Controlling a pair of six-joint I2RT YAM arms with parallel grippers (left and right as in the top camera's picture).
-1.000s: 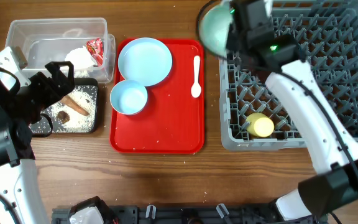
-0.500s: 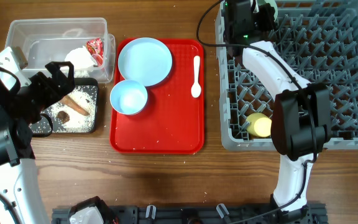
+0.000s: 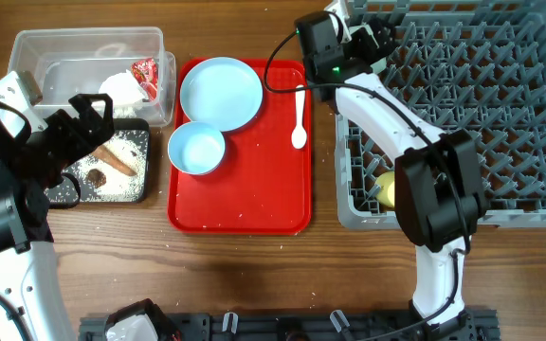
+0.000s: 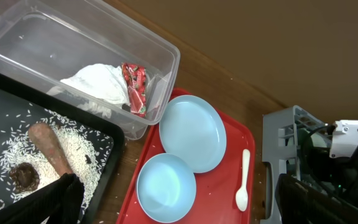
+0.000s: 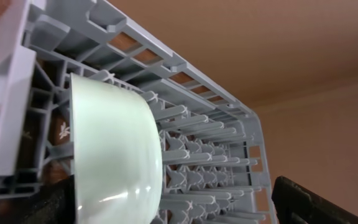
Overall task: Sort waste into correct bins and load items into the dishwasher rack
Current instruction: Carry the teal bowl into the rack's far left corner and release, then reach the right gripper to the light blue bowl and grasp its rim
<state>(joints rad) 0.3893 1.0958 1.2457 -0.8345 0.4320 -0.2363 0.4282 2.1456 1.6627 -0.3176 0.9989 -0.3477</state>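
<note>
Wooden table (image 3: 254, 275), seen from above. Right gripper (image 5: 179, 205) spread wide at far left corner of rack (image 3: 500, 114), holding nothing. Mint bowl (image 5: 114, 155) stands on edge among pegs, just beside one finger. White spoon (image 3: 299, 118) lies on red tray (image 3: 254, 199) just left of that gripper, long axis running toward and away from robot. Plate (image 3: 221, 92) and blue bowl (image 3: 197, 149) further left. Right arm nearer spoon. Left gripper (image 3: 91, 112) wide too, empty, hovering over black tray (image 3: 140, 133) beside clear tub (image 3: 64, 43).
</note>
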